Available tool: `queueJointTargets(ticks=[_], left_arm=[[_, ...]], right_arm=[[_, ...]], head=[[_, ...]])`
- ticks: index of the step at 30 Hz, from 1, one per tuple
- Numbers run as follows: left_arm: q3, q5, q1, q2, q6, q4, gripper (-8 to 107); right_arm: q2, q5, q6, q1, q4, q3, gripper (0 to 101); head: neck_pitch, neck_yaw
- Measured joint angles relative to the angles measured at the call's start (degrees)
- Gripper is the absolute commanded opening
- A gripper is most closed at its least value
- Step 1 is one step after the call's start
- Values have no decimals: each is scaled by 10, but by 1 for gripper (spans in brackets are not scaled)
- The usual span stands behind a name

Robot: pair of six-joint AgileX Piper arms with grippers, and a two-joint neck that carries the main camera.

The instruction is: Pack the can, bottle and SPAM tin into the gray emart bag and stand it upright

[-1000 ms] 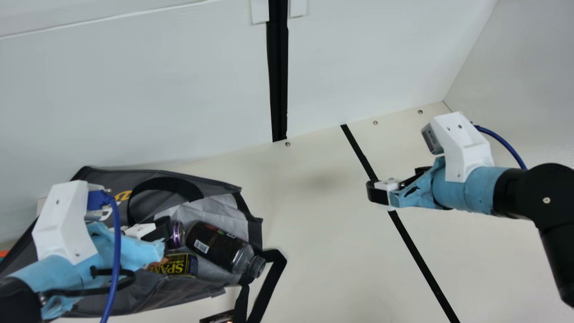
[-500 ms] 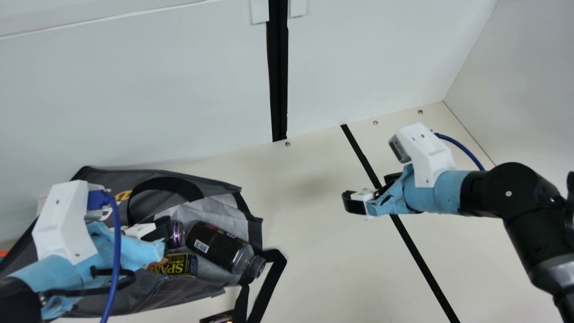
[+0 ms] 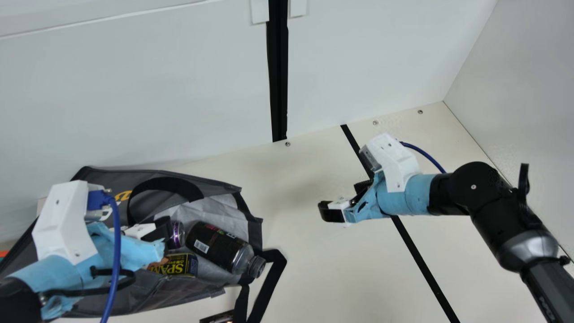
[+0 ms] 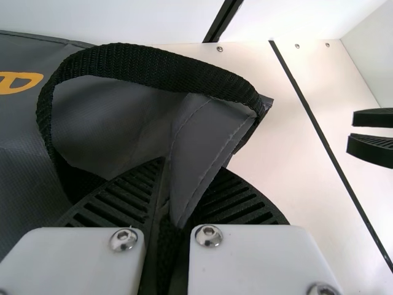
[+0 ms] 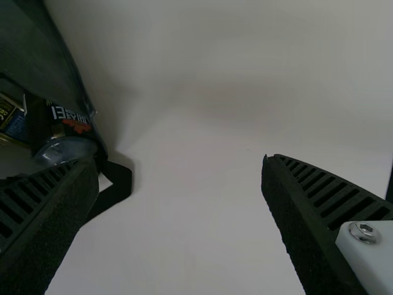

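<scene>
Over the table point(image 3: 314, 269), the right gripper point(image 5: 179, 163) just slid closer to the bag point(image 3: 148, 298), fingers spread, while the left gripper point(image 4: 190, 178) is pinched on bag fabric. Can point(image 3: 178, 234), bottle point(image 3: 215, 246) and SPAM point(image 3: 181, 264) lie in its mouth, so righting it's probably next.

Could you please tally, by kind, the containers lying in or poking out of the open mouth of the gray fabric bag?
Dark cylindrical bottle with a gray cap: 1
Metal can with a purple band: 1
Black-and-yellow SPAM tin: 1
Total: 3
</scene>
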Motion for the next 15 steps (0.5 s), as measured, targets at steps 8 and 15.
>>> queueJointTargets(ticks=[8, 15], left_arm=[[0, 0, 0, 0, 0, 0, -8], [0, 0, 0, 0, 0, 0, -8]], right_arm=[[33, 3, -64, 17, 58, 6, 95], [61, 7, -116, 36, 103, 16, 95]], head=[[0, 1], [0, 1]])
